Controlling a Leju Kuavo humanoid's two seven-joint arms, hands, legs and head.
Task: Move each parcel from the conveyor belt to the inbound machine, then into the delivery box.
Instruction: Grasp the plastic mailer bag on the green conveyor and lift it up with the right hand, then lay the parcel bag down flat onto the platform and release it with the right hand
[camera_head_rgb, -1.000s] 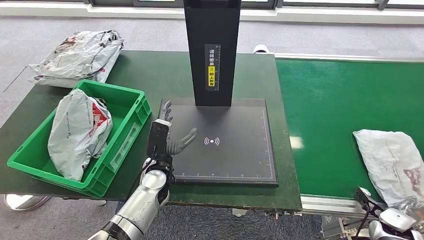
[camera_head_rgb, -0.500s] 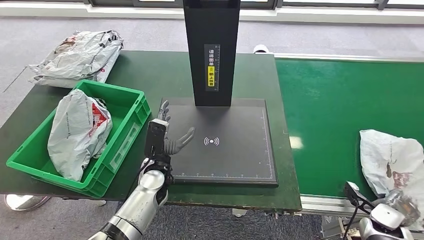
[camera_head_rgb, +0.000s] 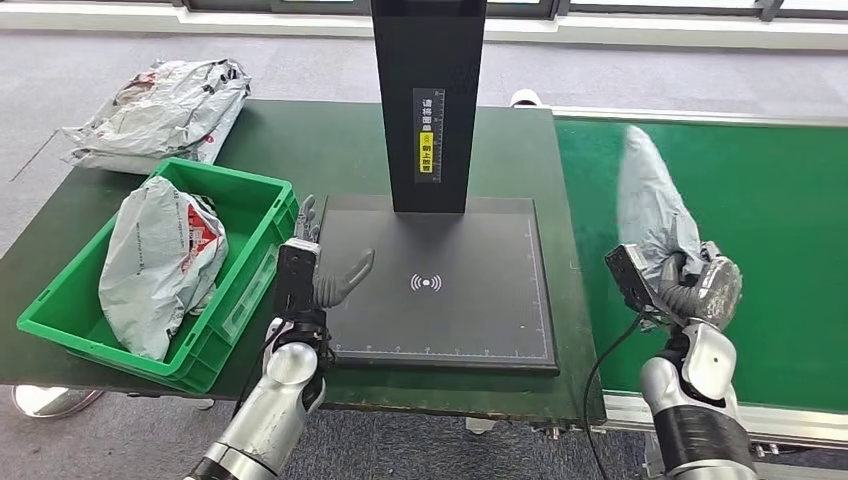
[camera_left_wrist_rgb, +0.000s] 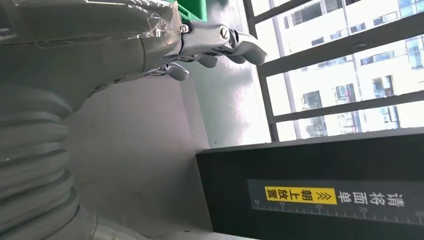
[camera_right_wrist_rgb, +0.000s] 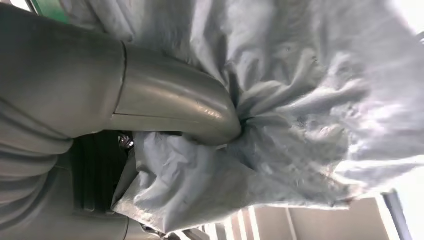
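**One parcel up in our right hand, over the belt edge**

We're gripping a crumpled grey plastic mailer bag (camera_head_rgb: 655, 205) in our right hand (camera_head_rgb: 690, 285), fingers clamped tight around its bunched lower end. It's standing up from the hand, raised over the near-left part of the green conveyor belt (camera_head_rgb: 760, 200), right next to the dark green table (camera_head_rgb: 300, 140). In the right wrist view the thick grey thumb (camera_right_wrist_rgb: 175, 107) is digging into the wrinkled plastic of the bag (camera_right_wrist_rgb: 310, 100), so the hold looks solid.

Our left hand (camera_head_rgb: 315, 270) is holding nothing, fingers spread apart. It's hovering at the left edge of the flat black scanner pad (camera_head_rgb: 450, 310), the inbound machine's base, between the pad and the green plastic crate (camera_head_rgb: 250, 200). The left wrist view is showing those fingers (camera_left_wrist_rgb: 220, 42) fanned out in the air, with the black upright column (camera_left_wrist_rgb: 320, 190) and its yellow label behind them.

The pad is sitting mid-table with the tall black column (camera_head_rgb: 428, 100) rising from its far side. The crate is sitting just to the left of the pad, and it's holding a grey mailer with red print (camera_head_rgb: 160, 260). More grey bags (camera_head_rgb: 165, 110) are lying piled at the table's far left corner, hanging over the edge.
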